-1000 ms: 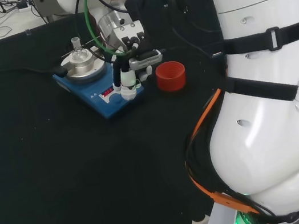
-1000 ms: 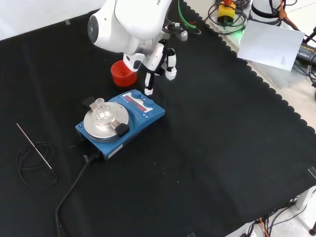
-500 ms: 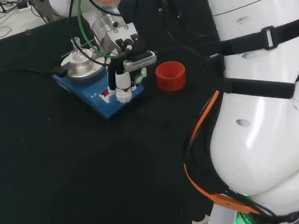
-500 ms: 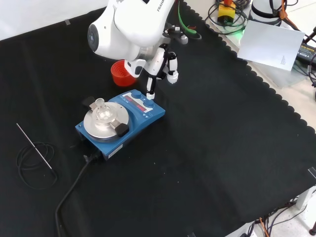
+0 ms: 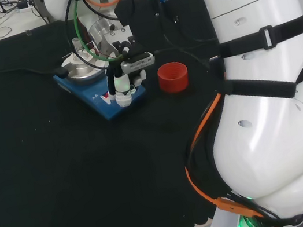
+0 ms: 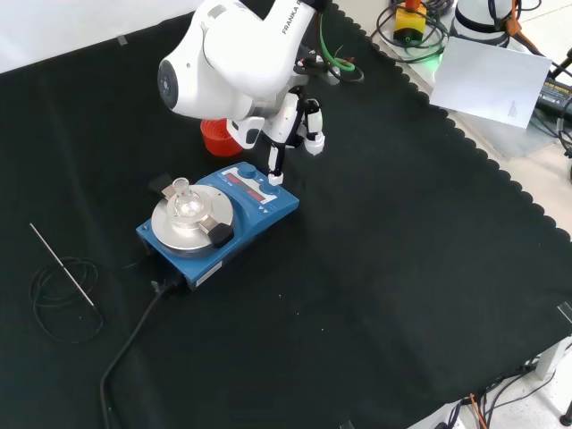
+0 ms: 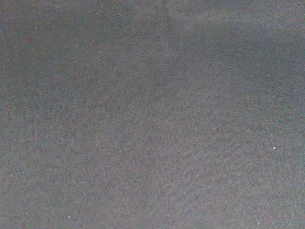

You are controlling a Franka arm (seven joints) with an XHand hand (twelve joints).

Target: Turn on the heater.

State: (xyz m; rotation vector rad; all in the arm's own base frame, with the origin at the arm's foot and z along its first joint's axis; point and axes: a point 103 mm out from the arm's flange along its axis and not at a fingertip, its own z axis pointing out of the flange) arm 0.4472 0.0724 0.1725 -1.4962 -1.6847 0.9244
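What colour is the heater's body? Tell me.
Blue; the heater shows best in the front view.

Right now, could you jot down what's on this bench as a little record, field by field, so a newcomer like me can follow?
Device: blue heater with round silver plate, small clear glass flask on top
Hand: black and white hand, one straight finger pointing down at the heater's front control panel
Beside heater: red ribbed ring
Also on cloth: thin metal rod with coiled black wire
Surface: black cloth
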